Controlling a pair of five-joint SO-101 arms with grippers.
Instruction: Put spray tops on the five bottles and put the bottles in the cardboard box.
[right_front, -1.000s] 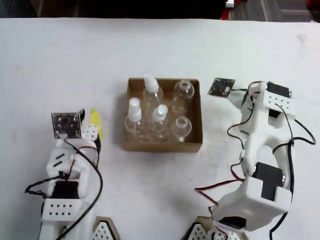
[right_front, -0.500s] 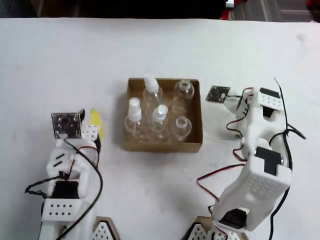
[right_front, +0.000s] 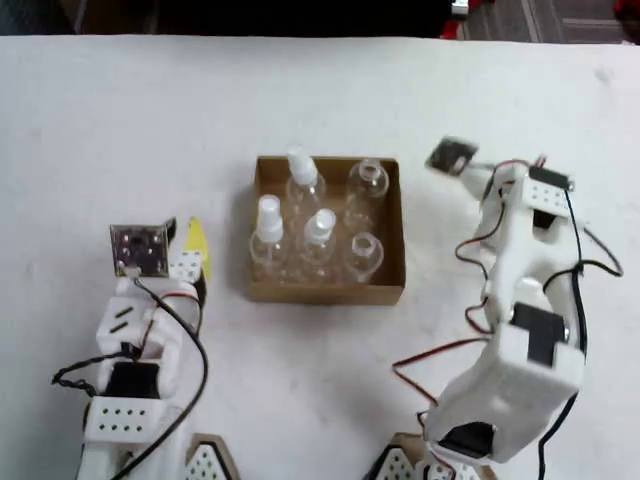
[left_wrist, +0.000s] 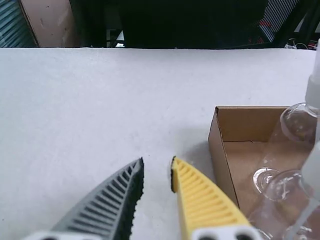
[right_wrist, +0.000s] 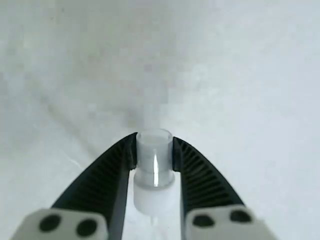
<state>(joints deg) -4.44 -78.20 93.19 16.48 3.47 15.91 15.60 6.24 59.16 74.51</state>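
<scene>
The cardboard box sits mid-table with five clear bottles upright inside. Three bottles carry white spray tops; two at the box's right side have bare necks. My right arm stands right of the box. In the right wrist view my right gripper is shut on a small white spray top, above bare table. My left gripper, with one grey and one yellow finger, hovers left of the box, slightly open with nothing between its fingers.
White table surface lies around the box on every side. The table's far edge meets a dark room behind. Arm bases and red and black cables crowd the near edge.
My right wrist first dipped toward the near edge, then swung toward the far side, still beside the box. The left arm shifted slightly.
</scene>
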